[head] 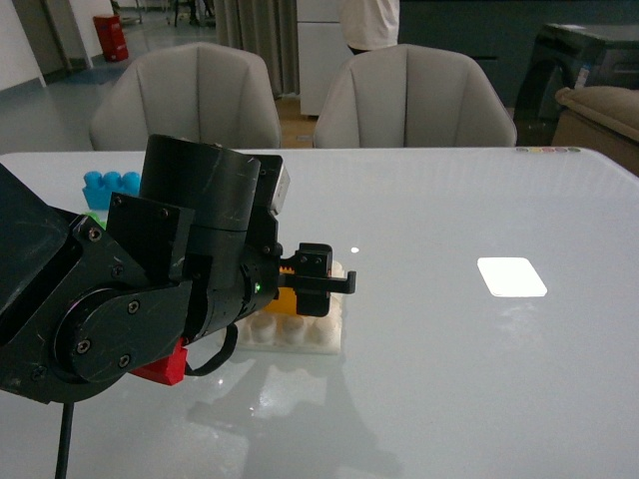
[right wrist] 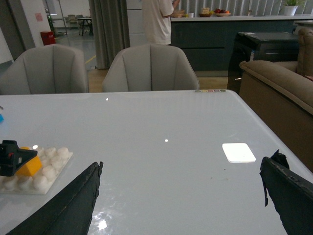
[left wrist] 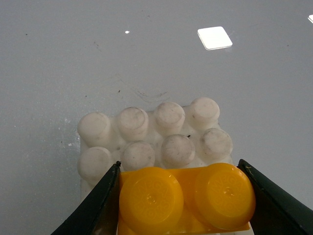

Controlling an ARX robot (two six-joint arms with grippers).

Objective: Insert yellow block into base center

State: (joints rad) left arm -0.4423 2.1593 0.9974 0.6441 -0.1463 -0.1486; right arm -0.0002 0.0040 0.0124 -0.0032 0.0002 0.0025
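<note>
While it sits clamped between the two dark fingers (left wrist: 98, 205) of the left gripper (head: 319, 282), the yellow block (left wrist: 186, 200) shows its two round studs to the left wrist camera, with a finger pressed against each short end. It is at the base (left wrist: 146, 129), over the part of the white plate nearest that camera, and eight bare white studs show beyond it in two rows. Whether its underside has seated on the studs or only rests above them cannot be told (the right wrist view suggests it is slightly tilted, but it is small there). In the front view only a sliver of the block shows behind the gripper, and the base's near edge pokes out below the black wrist housing. The right gripper (right wrist: 181, 196) is well apart from all this, jaws spread wide with nothing between them, over bare table (head: 449, 379). Beyond the left arm on the far left of the front view lies a blue brick (head: 112, 185) with a strip of green (head: 95, 216) just beside it, and a red piece (head: 160, 369) shows under the arm. A bright white rectangular patch (head: 511, 276) lies on the table off to the right. Two grey chairs (head: 190, 95) stand behind the far table edge.
</note>
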